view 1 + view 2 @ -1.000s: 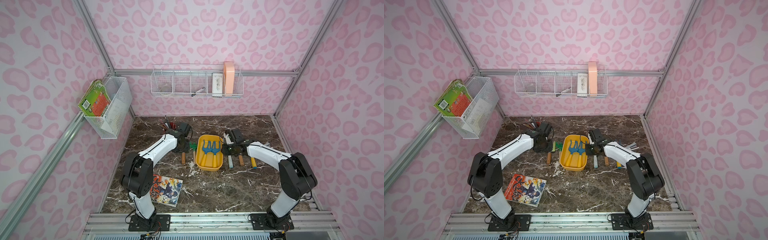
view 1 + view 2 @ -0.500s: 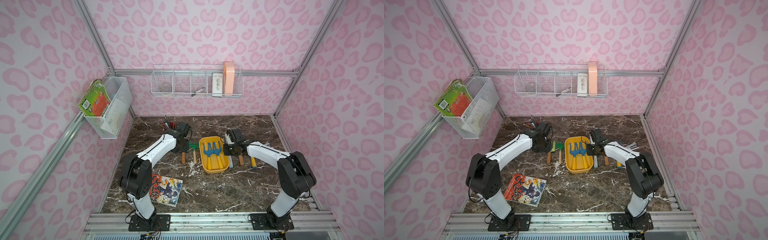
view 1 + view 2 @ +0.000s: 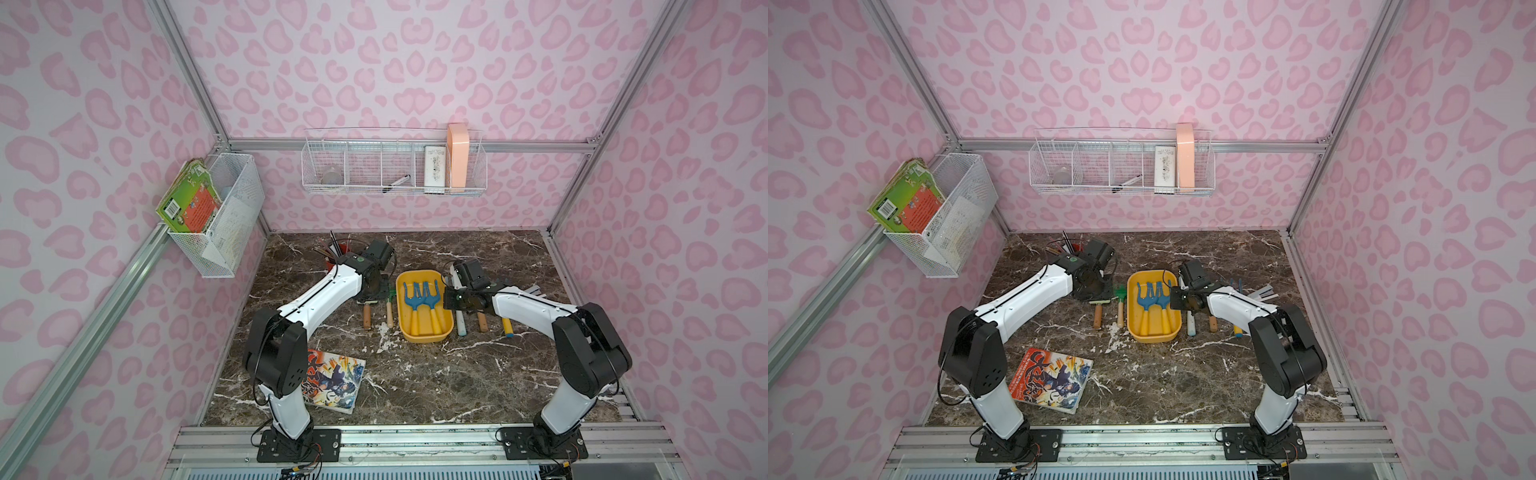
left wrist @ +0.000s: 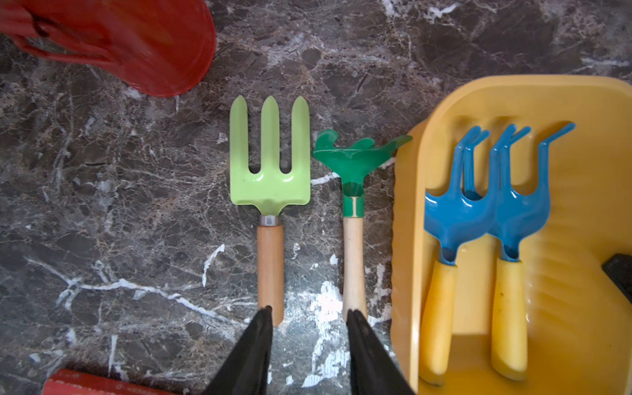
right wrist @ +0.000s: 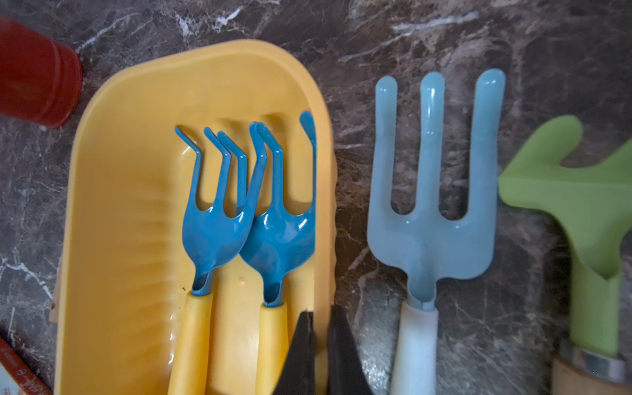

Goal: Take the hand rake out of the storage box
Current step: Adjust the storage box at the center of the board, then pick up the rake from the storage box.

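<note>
Clenched since a second ago, right pincer (image 5: 321, 311) grasps the ribbed right wall of the rounded yellow plastic storage box (image 5: 102, 171) on the marbled worktop (image 5: 513, 51); two glossy blue hand rakes (image 5: 212, 232) lie inside; left pincer (image 4: 309, 309) hangs released.

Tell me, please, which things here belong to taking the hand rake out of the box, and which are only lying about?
For the job:
- yellow tub
- two blue rakes inside it

Lying about:
- green fork
- green rake
- pale blue fork
- red cup
- comic book
- wire baskets
</note>
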